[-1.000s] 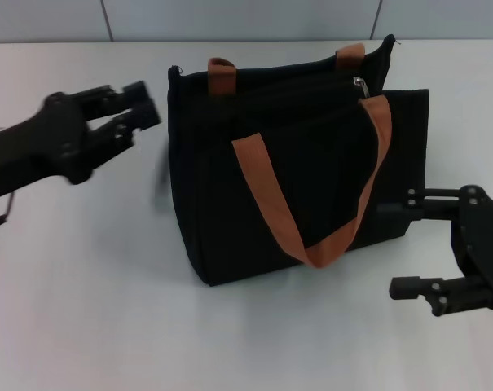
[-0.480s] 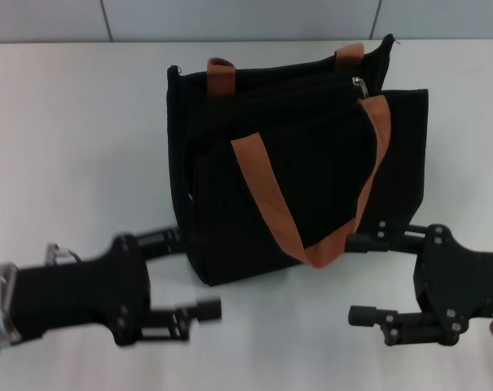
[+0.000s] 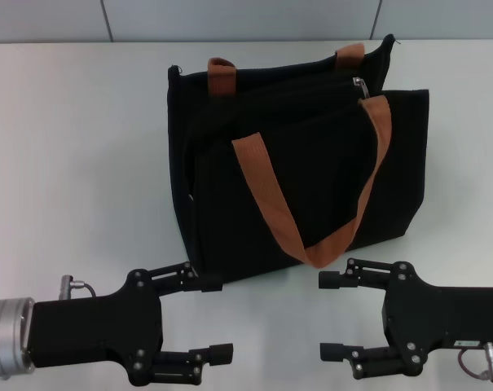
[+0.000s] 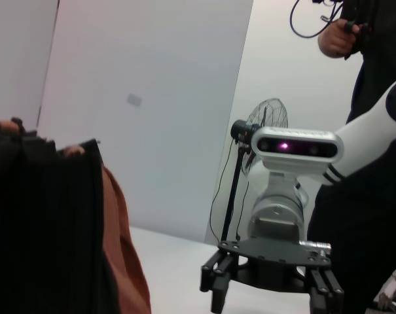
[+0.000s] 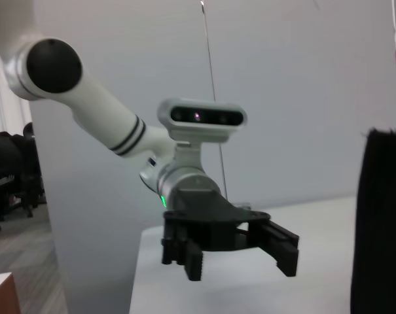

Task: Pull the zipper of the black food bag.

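Observation:
The black food bag (image 3: pixel 311 171) stands upright in the middle of the table, with two orange-brown strap handles (image 3: pixel 266 191). The silver zipper pull (image 3: pixel 360 85) sits on the top rim near the bag's far right corner. My left gripper (image 3: pixel 213 318) is open and empty, low at the front left, just in front of the bag's near left corner. My right gripper (image 3: pixel 327 316) is open and empty at the front right, facing the left one. Neither touches the bag. The left wrist view shows the bag's side (image 4: pixel 40 229) and the right gripper (image 4: pixel 270 284) farther off.
The white table (image 3: pixel 75 163) extends on both sides of the bag. The right wrist view shows the left gripper (image 5: pixel 230 252) farther off and the bag's edge (image 5: pixel 381 222). A person and a fan (image 4: pixel 266 124) stand beyond the table.
My left arm swung from beside the bag's far left corner down to the front left. My right gripper moved left and nearer. The bag has not moved.

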{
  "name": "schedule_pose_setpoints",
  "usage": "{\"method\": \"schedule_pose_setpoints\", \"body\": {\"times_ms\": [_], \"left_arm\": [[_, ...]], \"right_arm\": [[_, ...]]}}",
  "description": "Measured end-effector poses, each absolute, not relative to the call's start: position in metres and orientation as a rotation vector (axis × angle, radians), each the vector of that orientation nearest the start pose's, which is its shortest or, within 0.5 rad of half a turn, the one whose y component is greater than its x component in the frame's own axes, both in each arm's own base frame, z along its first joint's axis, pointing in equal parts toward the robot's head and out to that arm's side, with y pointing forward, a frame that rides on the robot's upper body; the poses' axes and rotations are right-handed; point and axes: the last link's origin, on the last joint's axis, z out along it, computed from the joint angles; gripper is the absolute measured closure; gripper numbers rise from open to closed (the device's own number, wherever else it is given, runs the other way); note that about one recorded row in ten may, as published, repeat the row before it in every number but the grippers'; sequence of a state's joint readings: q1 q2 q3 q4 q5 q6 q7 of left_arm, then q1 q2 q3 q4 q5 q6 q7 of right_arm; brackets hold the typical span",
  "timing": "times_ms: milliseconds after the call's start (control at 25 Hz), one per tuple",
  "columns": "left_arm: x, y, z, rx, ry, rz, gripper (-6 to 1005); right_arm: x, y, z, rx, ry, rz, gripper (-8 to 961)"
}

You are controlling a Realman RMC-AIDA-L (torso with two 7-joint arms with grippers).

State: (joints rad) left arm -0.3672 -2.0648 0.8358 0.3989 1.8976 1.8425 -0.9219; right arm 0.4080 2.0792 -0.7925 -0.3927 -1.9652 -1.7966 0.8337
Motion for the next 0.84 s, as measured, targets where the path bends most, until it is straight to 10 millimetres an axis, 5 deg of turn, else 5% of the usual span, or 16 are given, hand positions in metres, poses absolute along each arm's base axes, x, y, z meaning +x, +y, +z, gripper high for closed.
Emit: {"method": "schedule_pose_setpoints", "body": {"times_ms": [840], "left_arm": [[-0.2820, 0.2226, -0.0420, -2.913, -0.384, -1.040, 167]], "right_arm": [[0.2775, 0.2341, -0.0439, -2.925, 0.235, 0.975, 152]]}}
